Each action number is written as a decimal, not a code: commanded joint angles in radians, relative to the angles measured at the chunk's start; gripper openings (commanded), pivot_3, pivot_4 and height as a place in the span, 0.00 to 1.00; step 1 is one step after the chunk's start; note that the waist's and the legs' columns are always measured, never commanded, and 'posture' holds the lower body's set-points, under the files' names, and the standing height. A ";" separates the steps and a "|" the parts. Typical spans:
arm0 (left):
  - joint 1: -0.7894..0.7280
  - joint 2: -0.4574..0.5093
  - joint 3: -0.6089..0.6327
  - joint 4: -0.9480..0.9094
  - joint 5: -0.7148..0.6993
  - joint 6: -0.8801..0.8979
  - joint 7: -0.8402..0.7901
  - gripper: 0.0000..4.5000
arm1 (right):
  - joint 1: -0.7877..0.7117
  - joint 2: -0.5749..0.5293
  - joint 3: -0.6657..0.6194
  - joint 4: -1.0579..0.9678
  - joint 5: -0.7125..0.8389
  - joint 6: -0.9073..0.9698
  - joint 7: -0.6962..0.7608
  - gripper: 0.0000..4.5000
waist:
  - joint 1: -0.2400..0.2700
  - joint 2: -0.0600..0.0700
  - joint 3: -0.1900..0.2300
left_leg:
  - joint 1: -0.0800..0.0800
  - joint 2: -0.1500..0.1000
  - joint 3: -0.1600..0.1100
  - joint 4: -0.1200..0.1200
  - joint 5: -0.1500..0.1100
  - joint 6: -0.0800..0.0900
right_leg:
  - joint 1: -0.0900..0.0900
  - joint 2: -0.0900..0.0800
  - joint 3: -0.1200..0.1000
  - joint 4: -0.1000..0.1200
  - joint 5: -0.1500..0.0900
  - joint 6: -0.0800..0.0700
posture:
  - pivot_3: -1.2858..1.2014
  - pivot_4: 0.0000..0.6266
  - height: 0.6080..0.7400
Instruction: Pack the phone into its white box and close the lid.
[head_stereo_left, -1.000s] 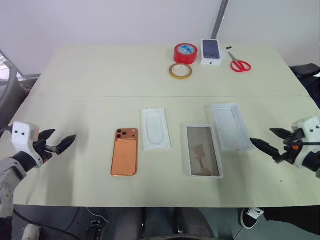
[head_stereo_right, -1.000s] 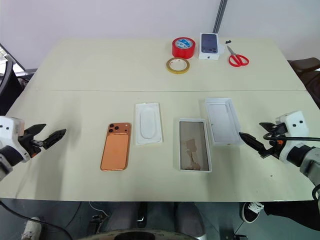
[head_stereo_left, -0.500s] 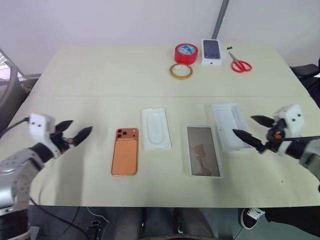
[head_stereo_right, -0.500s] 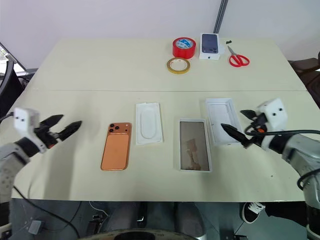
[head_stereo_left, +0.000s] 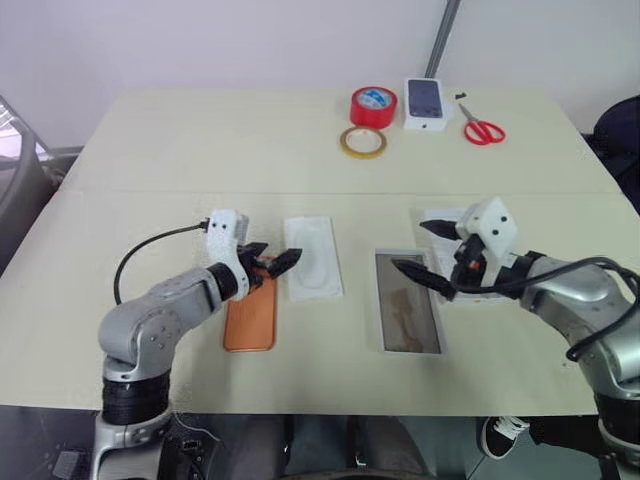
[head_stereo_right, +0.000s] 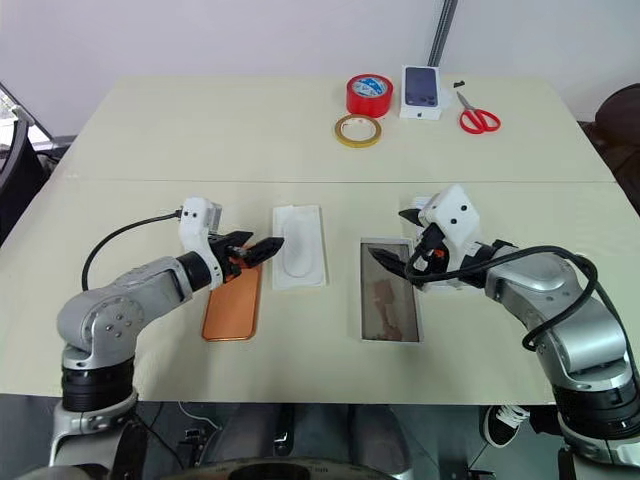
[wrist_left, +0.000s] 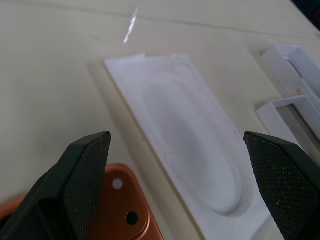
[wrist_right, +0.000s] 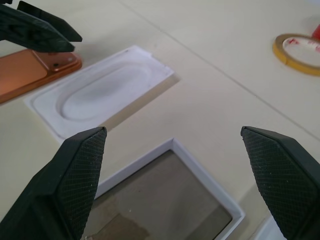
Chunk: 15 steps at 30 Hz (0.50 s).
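Note:
The copper-orange phone (head_stereo_left: 250, 318) lies flat on the table, camera bump at its far end. My left gripper (head_stereo_left: 280, 262) hovers open over that far end, its fingers reaching toward the white insert (head_stereo_left: 312, 257). To the right lies the white box (head_stereo_left: 410, 320), with its brownish floor bare. My right gripper (head_stereo_left: 408, 245) hangs open above the box's far end, with nothing between its fingers. The lid (wrist_left: 287, 55) lies just beyond the box to its right, mostly hidden behind my right hand in the eye views.
At the far side of the table stand a red tape roll (head_stereo_left: 371, 106), a yellowish tape ring (head_stereo_left: 361, 142), a small white carton (head_stereo_left: 425, 103) printed with a dark phone, and red-handled scissors (head_stereo_left: 480, 128). The table's front edge runs close below the phone and box.
Both arms swung in from the table's sides. The left gripper moved right to the phone's far end, the right gripper moved left over the box. Both stayed open.

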 joint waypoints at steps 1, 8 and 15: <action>-0.063 -0.035 0.044 0.026 -0.020 0.091 0.064 0.99 | 0.006 -0.015 -0.021 -0.043 -0.002 -0.003 0.001 1.00 | -0.001 0.000 0.000 | 0.000 0.000 0.000 0.001 0.000 0.000 | 0.000 0.000 0.000 0.000 0.000 0.000 | 0.52 0.24 1.00; -0.159 -0.123 0.087 0.133 -0.015 0.155 0.100 0.99 | 0.039 -0.031 -0.051 -0.064 0.002 0.002 0.000 1.00 | 0.000 0.000 0.000 | 0.000 0.000 0.000 0.002 0.000 0.000 | 0.001 0.001 0.000 0.001 0.000 0.000 | 0.52 0.24 1.00; -0.210 -0.154 0.074 0.220 0.018 0.210 0.114 0.88 | 0.053 -0.044 -0.053 -0.089 0.004 0.027 -0.007 1.00 | -0.001 0.000 0.000 | 0.000 0.000 0.000 0.002 0.002 -0.003 | 0.001 0.001 0.000 0.001 0.000 0.000 | 0.52 0.24 1.00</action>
